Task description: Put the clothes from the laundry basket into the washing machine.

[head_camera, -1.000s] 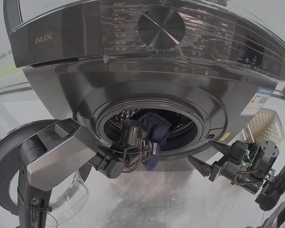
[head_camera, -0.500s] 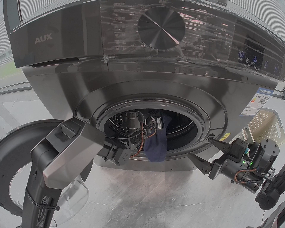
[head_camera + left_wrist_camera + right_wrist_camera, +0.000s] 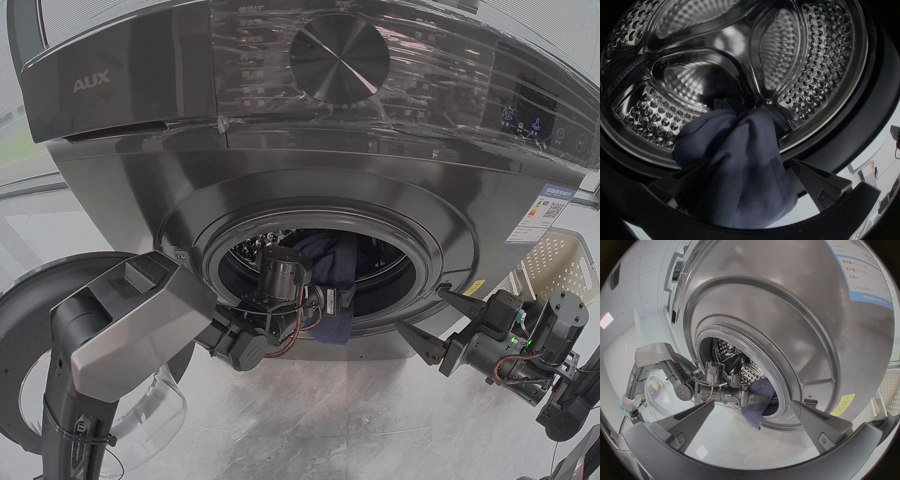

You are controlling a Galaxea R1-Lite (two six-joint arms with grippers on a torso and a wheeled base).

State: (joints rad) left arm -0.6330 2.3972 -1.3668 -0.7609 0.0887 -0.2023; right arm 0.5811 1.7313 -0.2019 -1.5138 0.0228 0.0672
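A dark navy garment [image 3: 332, 262] sits in the round mouth of the washing machine [image 3: 312, 187], and its lower end hangs over the door rim. My left gripper [image 3: 750, 187] is at the mouth of the perforated drum [image 3: 800, 62]. It is open, with the garment [image 3: 740, 168] draped across it and covering one finger. The right wrist view shows the same gripper [image 3: 756, 399] against the cloth [image 3: 756, 410]. My right gripper [image 3: 417, 307] is open and holds nothing, low at the right of the opening. The white laundry basket [image 3: 562, 269] stands at the far right.
The washer door [image 3: 37, 325] is swung open at the left, beside my left arm. Grey marbled floor [image 3: 350, 425] lies in front of the machine. The control panel and dial [image 3: 339, 57] are above the opening.
My left arm pushed the garment up into the opening, then drew back and down a little. More of the cloth now lies inside the mouth. The right gripper has barely moved.
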